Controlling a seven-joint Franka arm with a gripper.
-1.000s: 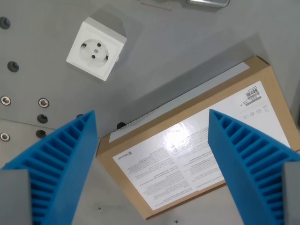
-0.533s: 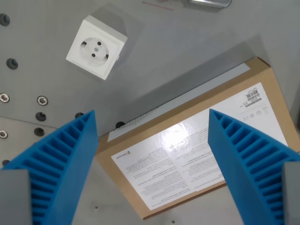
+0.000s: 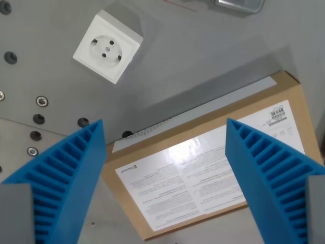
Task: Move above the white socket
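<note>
The claw (image 3: 163, 152) hangs with its blue ribbed fingers (image 3: 61, 178) spread wide apart, holding nothing. Between them lies a brown cardboard box (image 3: 213, 173) with a white printed label, flat on the grey worktop (image 3: 203, 61). The white socket (image 3: 107, 47) sits well apart toward the wrist view's upper left. A metal object, possibly a handle (image 3: 238, 5), is cut off by the top edge.

the blue fingers (image 3: 66, 183) run off the bottom edge. the right one covers part of the cardboard box. the print on its white label (image 3: 203, 178) is too small to read. a metal object (image 3: 238, 4) is cut off at the top.
</note>
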